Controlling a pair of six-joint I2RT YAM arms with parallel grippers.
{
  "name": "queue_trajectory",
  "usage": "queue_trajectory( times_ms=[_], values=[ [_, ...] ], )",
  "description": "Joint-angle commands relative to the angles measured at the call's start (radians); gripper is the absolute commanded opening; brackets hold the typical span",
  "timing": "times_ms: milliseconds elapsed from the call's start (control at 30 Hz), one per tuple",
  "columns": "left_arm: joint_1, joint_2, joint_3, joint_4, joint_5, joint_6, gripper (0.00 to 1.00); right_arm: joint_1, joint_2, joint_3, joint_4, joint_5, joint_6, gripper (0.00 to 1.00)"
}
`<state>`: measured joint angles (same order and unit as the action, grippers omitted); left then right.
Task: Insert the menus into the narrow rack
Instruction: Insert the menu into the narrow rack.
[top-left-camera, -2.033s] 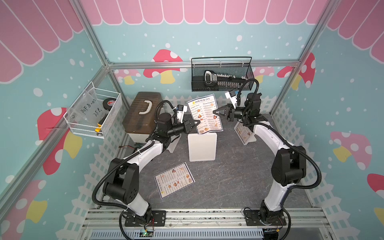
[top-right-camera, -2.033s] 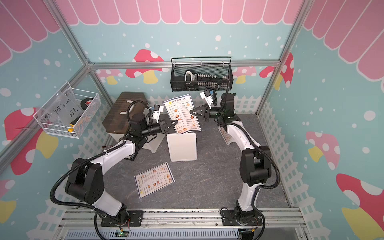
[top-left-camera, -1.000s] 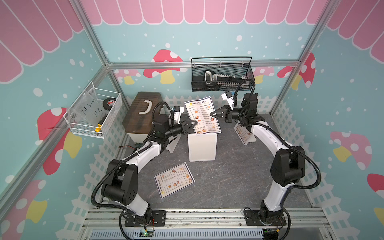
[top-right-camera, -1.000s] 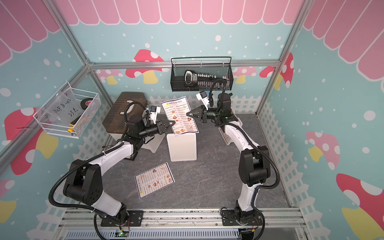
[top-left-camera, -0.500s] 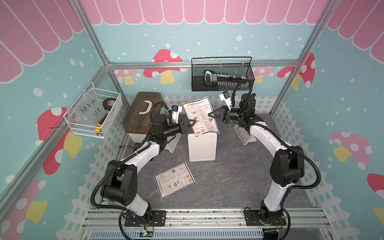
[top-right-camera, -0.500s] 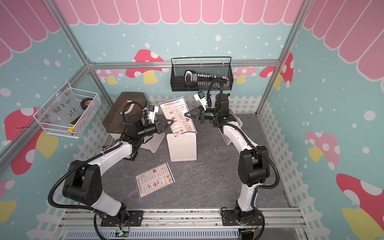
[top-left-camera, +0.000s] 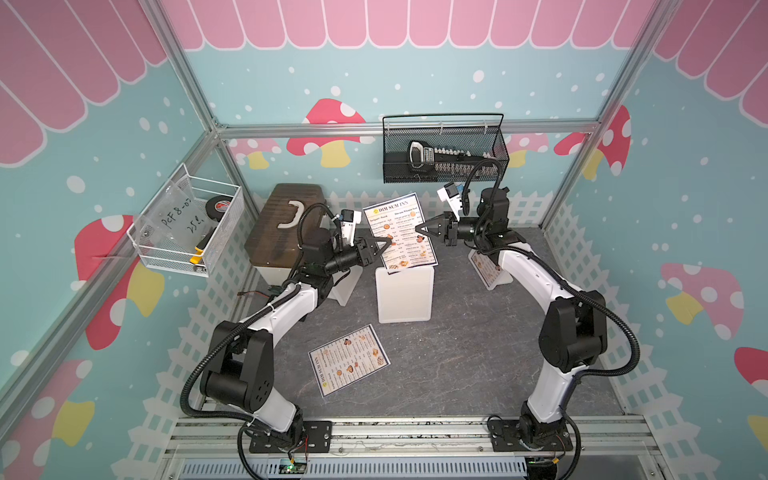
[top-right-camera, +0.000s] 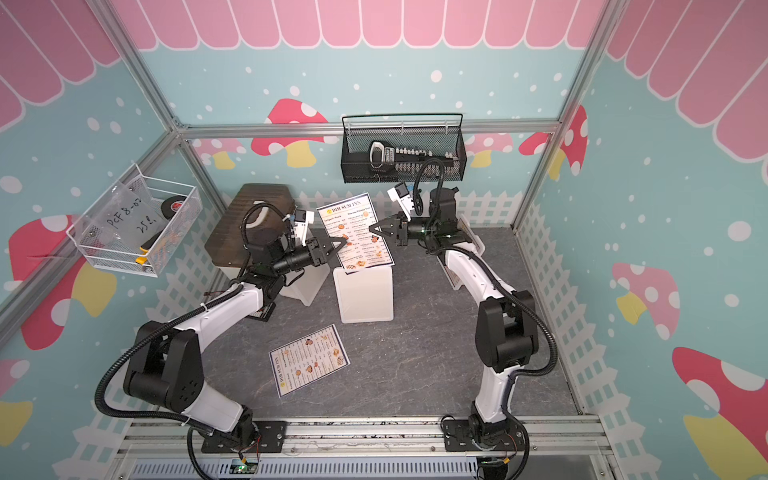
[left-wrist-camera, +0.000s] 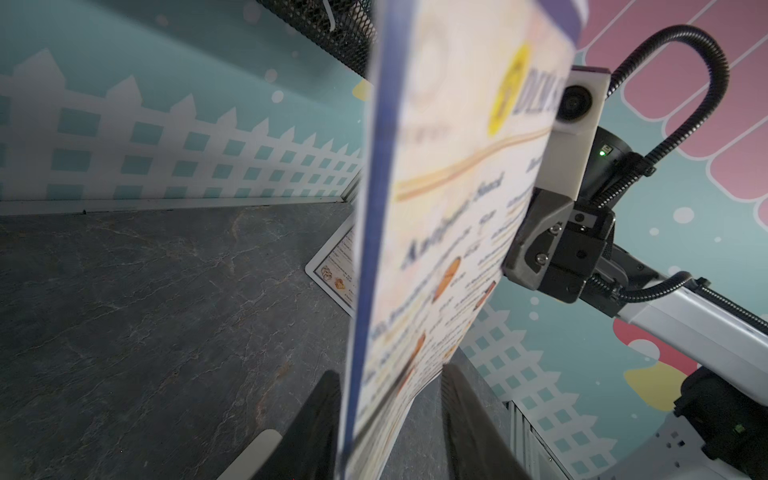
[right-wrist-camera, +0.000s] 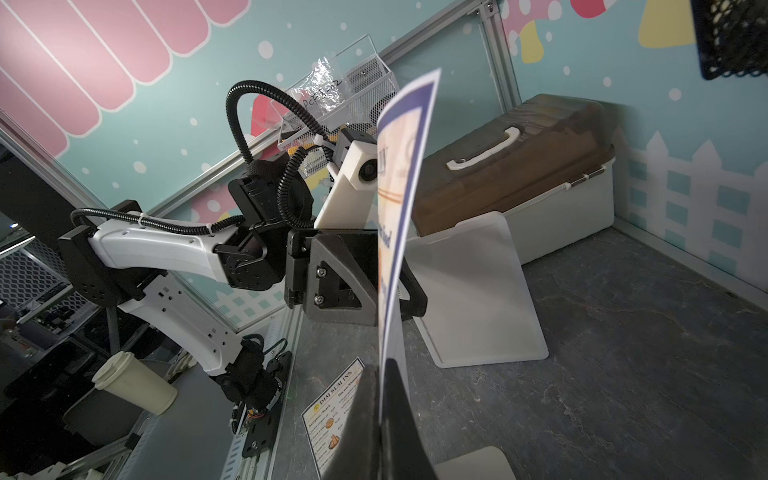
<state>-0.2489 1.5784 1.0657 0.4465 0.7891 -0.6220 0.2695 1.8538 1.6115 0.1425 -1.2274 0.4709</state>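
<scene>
Above the white box-shaped rack (top-left-camera: 405, 297), a thin laminated menu (top-left-camera: 399, 224) stands upright, lower edge at the rack's top. Fingers of the right gripper (top-left-camera: 419, 230) pinch one side edge; fingers of the left gripper (top-left-camera: 387, 242) stand parted around the other. Nearby a second menu (top-left-camera: 349, 359) lies flat on the grey veined worktop (top-left-camera: 457, 365).

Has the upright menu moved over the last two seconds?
Yes: the upright menu has shifted slightly toward the brown box, judged against the white rack.

"DIM SUM INN" on menu (top-left-camera: 405, 251)
</scene>
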Motion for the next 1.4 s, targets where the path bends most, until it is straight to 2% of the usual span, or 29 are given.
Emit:
queue_trajectory(
  times_ms=[0, 500, 767, 1367],
  values=[
    [0.007, -0.027, -0.01, 0.033, -0.001, -0.01, 0.41, 0.006, 0.032, 0.033, -0.043, 0.008, -0.061, 0.0],
    [0.014, -0.035, -0.016, 0.032, -0.01, -0.01, 0.43, 0.017, 0.036, 0.018, 0.005, 0.022, -0.046, 0.0],
    [0.019, -0.045, -0.019, 0.033, -0.018, -0.013, 0.43, 0.025, 0.024, -0.027, 0.094, 0.062, 0.014, 0.0],
    [0.024, -0.036, -0.014, 0.055, -0.01, -0.035, 0.43, 0.023, -0.019, -0.128, 0.177, 0.13, 0.033, 0.0]
  ],
)
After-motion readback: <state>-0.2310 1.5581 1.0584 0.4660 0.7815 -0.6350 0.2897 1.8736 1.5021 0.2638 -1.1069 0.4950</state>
